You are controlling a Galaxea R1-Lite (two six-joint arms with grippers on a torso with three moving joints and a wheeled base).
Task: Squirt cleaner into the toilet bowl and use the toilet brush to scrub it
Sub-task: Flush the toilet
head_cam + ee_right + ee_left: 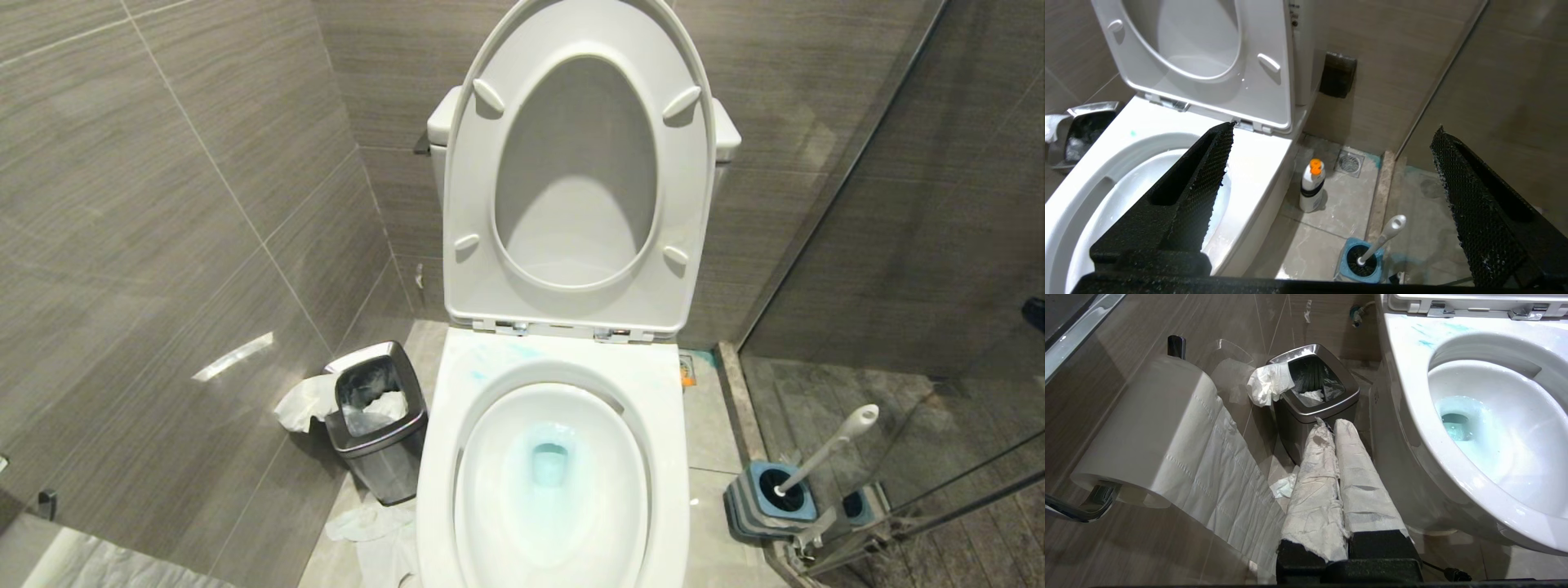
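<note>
Toilet bowl [552, 482] low centre in head view, seat raised for access, water tinted blue with cleaner [549, 462]. Toilet brush [824, 451] lower right, parked in holder [771, 500], likely next. Right gripper [1331, 179] spread wide, empty, facing brush. Left gripper [1336, 428] pressed closed, empty, paper-wrapped, idle.
</note>
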